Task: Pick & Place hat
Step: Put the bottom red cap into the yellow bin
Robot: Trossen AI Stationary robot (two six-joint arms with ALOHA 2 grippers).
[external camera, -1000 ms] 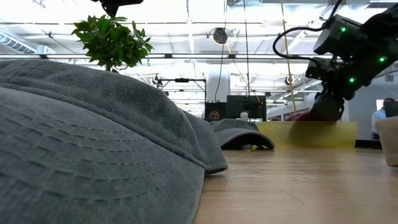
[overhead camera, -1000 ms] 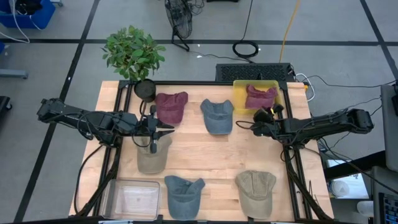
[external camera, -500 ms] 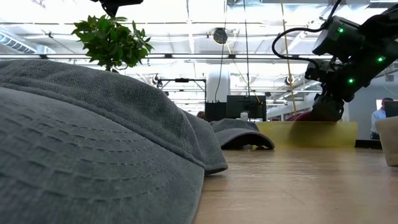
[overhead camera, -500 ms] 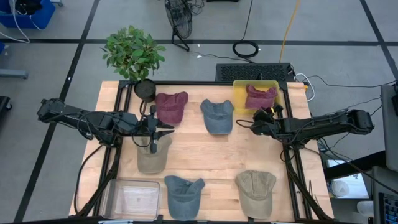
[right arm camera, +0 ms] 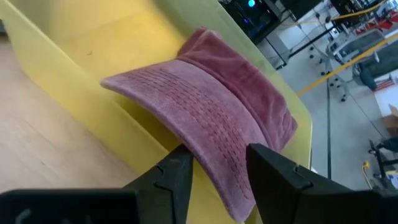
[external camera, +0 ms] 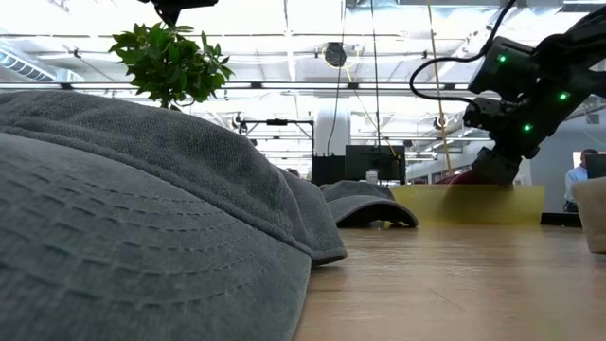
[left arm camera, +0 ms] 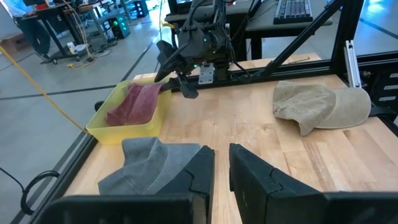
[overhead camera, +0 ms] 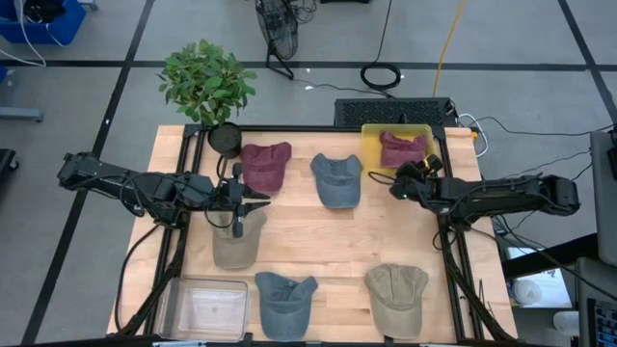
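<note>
We take the yellow bin [overhead camera: 396,129] as our landmark. The maroon hat [overhead camera: 403,149] lies inside it, its brim draped over the bin's near wall, so the placing looks done. Our right gripper [overhead camera: 403,183] hovers just in front of that wall; its fingers [right arm camera: 177,174] stand apart on either side of the brim, clamping nothing, which we read as a release.

Our left gripper [overhead camera: 253,198] waits well away from the bin, across the table [overhead camera: 328,241], above a tan hat [overhead camera: 235,241], jaws nearly closed and empty.

Beside the bin sits a grey hat [overhead camera: 336,178], and further off another maroon one [overhead camera: 265,165]. The draped brim is the one thing we might snag when backing off.
</note>
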